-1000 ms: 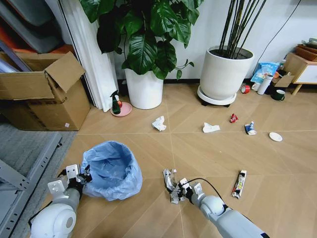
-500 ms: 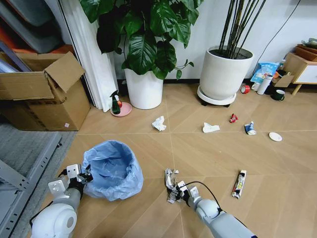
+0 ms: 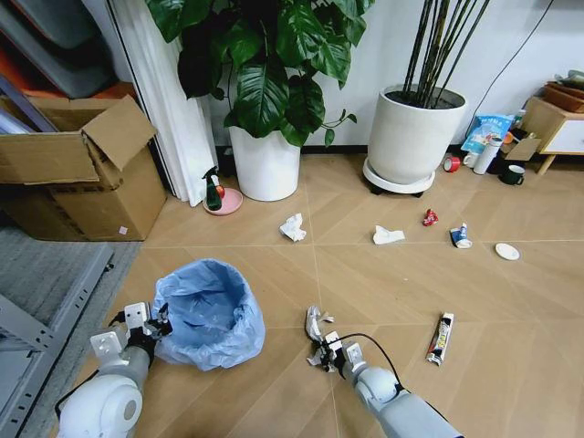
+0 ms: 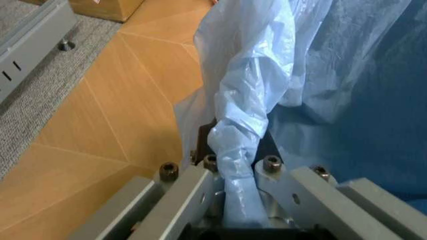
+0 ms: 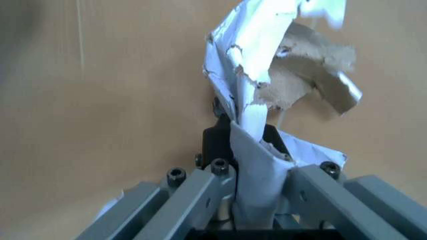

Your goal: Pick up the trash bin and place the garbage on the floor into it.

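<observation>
Step in hand, I'd say: first piece of garbage is gripped, bin not yet fed. My left gripper (image 4: 230,200) is clamped on the crinkled blue liner at the rim of the trash bin (image 3: 208,312), which sits at approx 10 o'clock from my base. My right gripper (image 5: 257,197) is pinched on a torn white paper wrapper (image 3: 315,328), low at 12 o'clock. Next move needs a lift & swing toward 9 o'clock, over the bin rim. Open floor (image 3: 392,292) between; cardboard box (image 3: 82,173) & white plant pot (image 3: 266,164) well apart.
</observation>
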{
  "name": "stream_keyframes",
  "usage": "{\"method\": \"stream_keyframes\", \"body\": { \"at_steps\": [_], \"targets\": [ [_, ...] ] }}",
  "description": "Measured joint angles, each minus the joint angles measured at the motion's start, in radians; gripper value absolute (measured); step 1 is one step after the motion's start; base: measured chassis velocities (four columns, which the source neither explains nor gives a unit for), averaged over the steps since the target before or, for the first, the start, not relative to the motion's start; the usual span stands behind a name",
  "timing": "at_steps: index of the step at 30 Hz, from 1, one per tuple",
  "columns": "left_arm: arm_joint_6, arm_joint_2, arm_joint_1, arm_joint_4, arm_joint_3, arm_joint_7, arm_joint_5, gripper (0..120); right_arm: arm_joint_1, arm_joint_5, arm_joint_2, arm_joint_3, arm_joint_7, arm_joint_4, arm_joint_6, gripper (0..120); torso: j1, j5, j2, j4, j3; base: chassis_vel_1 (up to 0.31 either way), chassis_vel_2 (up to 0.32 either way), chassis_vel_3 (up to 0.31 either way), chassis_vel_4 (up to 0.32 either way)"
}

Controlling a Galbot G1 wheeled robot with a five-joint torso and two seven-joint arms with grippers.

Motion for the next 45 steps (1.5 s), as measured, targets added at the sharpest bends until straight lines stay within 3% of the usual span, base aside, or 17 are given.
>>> {"method": "stream_keyframes", "body": {
  "at_steps": [5,11,17,24,39,44,45],
  "targets": [
    [0.010,0.030,-0.009,0.008,0.014,-0.003,-0.019,0,-0.004,-0.051,-0.016,0.081,0.017,0.119,0.028,0,0.000,-0.0003,0.000,-0.0001,0.000,0.000,0.000,0.000,0.000],
    [0.043,0.086,-0.040,0.043,0.046,-0.017,-0.070,0,0.023,-0.026,-0.105,0.106,0.014,0.317,0.025,0,0.000,0.0000,0.000,-0.0002,0.000,0.000,0.000,0.000,0.000],
    [0.067,0.124,-0.105,0.091,0.106,-0.032,-0.119,0,0.117,0.135,-0.213,0.006,0.015,0.548,-0.048,0,0.000,0.0003,0.000,0.0001,0.000,0.000,0.000,0.000,0.000],
    [0.089,0.146,-0.189,0.144,0.175,-0.042,-0.166,0,0.227,0.273,-0.283,-0.128,0.022,0.698,-0.113,0,0.000,-0.0003,0.000,0.0000,0.000,0.000,0.000,0.000,0.000],
    [0.102,0.143,-0.273,0.183,0.245,-0.057,-0.186,0,0.262,0.317,-0.288,-0.339,0.044,0.735,-0.121,1,0.000,0.0000,0.000,-0.0001,0.000,0.000,0.000,0.000,0.000],
    [0.102,0.141,-0.277,0.184,0.243,-0.058,-0.187,0,0.282,0.279,-0.290,-0.377,0.058,0.712,-0.123,25,0.000,0.0000,0.000,0.0000,0.000,0.000,0.000,0.000,0.000],
    [0.102,0.141,-0.277,0.184,0.243,-0.058,-0.187,0,0.282,0.279,-0.290,-0.377,0.058,0.712,-0.123,25,0.000,0.0000,0.000,0.0000,0.000,0.000,0.000,0.000,0.000]
  ]
}}
